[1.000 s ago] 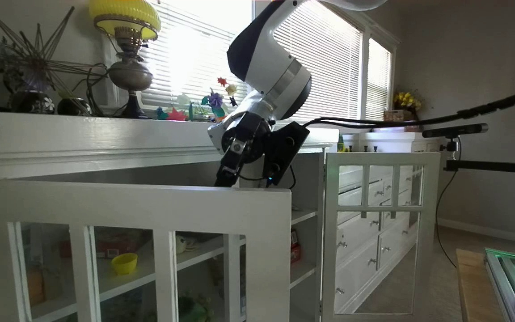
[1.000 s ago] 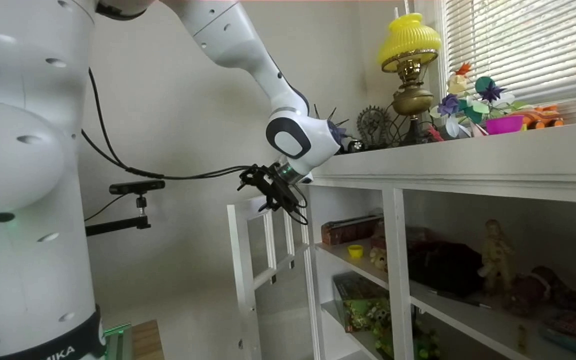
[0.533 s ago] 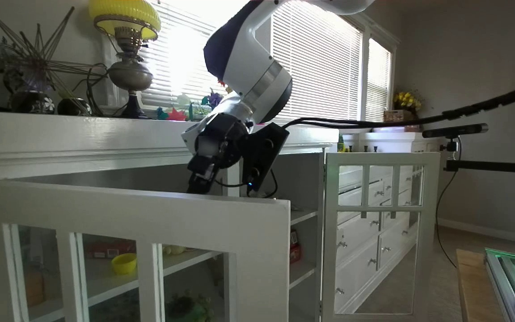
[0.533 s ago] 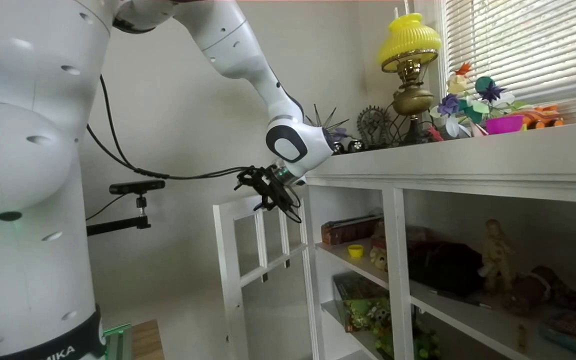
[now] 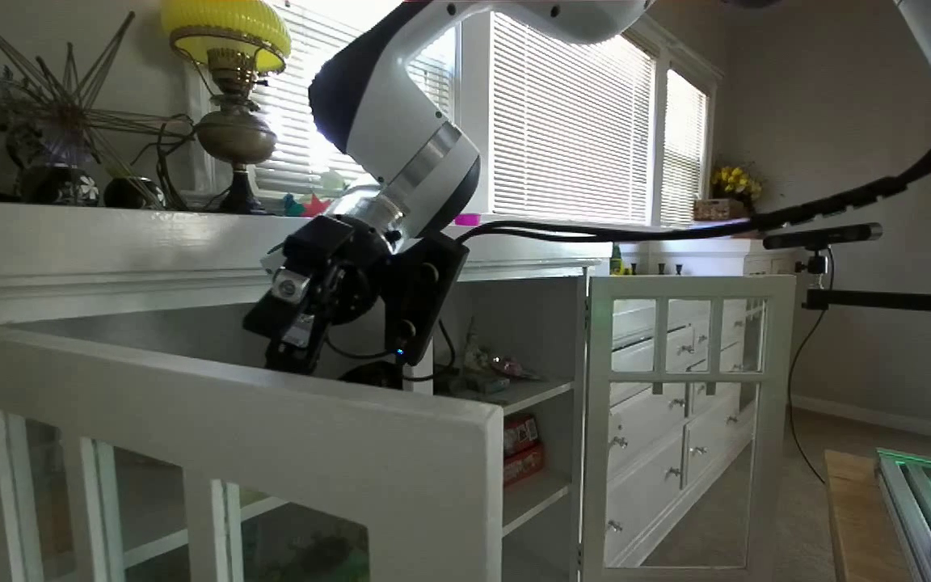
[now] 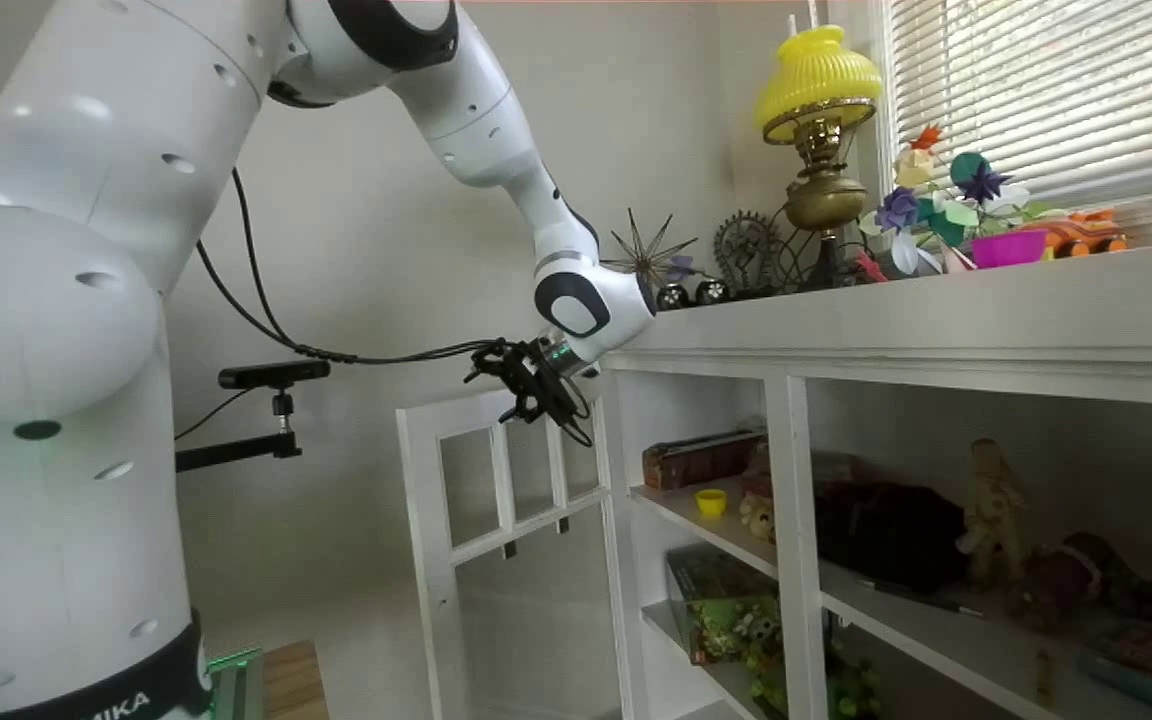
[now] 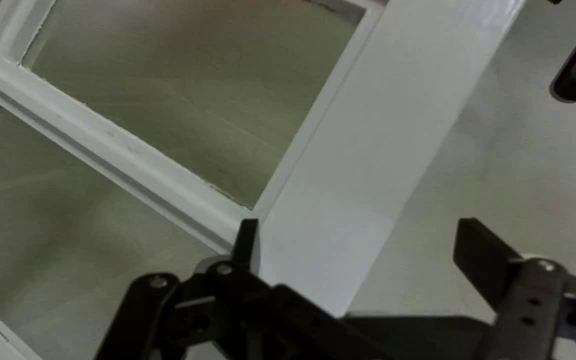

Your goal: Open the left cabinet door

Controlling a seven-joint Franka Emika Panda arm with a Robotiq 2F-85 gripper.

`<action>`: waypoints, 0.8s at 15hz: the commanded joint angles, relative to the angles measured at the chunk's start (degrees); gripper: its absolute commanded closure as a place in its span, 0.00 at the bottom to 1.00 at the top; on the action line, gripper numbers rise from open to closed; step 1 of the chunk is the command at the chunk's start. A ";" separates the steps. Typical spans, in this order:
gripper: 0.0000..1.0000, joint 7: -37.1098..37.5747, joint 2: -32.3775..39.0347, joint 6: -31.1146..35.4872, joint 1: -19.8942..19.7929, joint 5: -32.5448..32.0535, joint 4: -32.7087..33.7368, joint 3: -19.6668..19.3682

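The left cabinet door (image 5: 312,428), white with glass panes split by white bars, stands swung well out from the cabinet. It also shows in an exterior view (image 6: 426,540) with its free edge toward the robot. In the wrist view its white frame (image 7: 363,150) runs diagonally past the fingers. My gripper (image 7: 360,240) is open, its two black fingers wide apart with nothing held between them. In both exterior views the gripper (image 5: 296,356) is at the door's top edge, on the cabinet side, fingers partly hidden behind the door in only one of them. Whether a finger touches the door cannot be told.
The narrower paned door (image 5: 778,420) stands open beyond. Cabinet shelves (image 5: 534,493) hold red boxes (image 5: 522,465) and a yellow cup (image 6: 710,502). A yellow-shaded lamp (image 6: 821,90) and paper flowers (image 6: 936,200) stand on the ledge. A camera on a bracket (image 6: 274,375) is nearby.
The door has swung further outward, its free edge moving away from the cabinet. The gripper and arm moved outward with it.
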 commanded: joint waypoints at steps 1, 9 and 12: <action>0.00 3.55 4.07 -2.56 0.68 -3.25 6.60 0.61; 0.00 4.37 7.09 -5.05 1.81 -5.20 12.80 1.82; 0.00 4.25 8.13 -5.71 2.38 -5.58 14.40 2.37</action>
